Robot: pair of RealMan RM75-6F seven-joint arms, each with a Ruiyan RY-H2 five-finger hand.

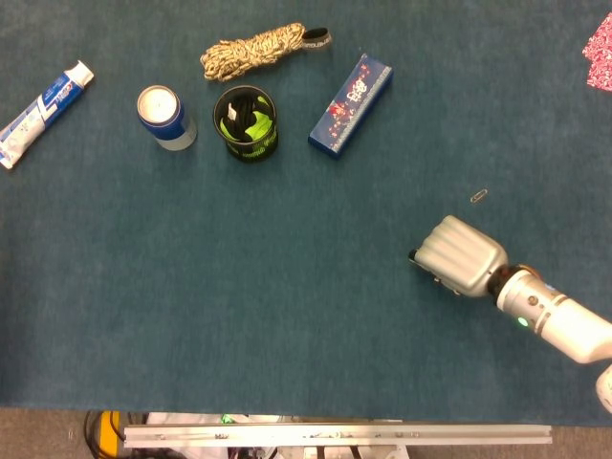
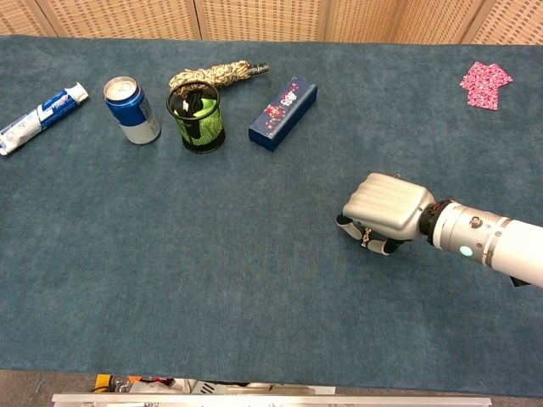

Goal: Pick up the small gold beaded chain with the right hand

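Note:
My right hand (image 2: 383,206) lies palm down on the blue cloth at the right of the table, with its fingers curled under. In the chest view a short piece of the small gold beaded chain (image 2: 366,238) shows beneath the hand, pinched between the curled fingertips. The rest of the chain is hidden by the hand. From above, in the head view, only the silver back of the right hand (image 1: 459,253) shows and the chain is covered. My left hand appears in neither view.
A small metal clip (image 1: 478,196) lies just beyond the hand. From the back middle to the far left stand a blue box (image 2: 283,113), a green mesh cup (image 2: 197,119), a soda can (image 2: 131,109), a rope bundle (image 2: 212,75) and a toothpaste tube (image 2: 42,117). A pink cloth (image 2: 486,85) lies far right.

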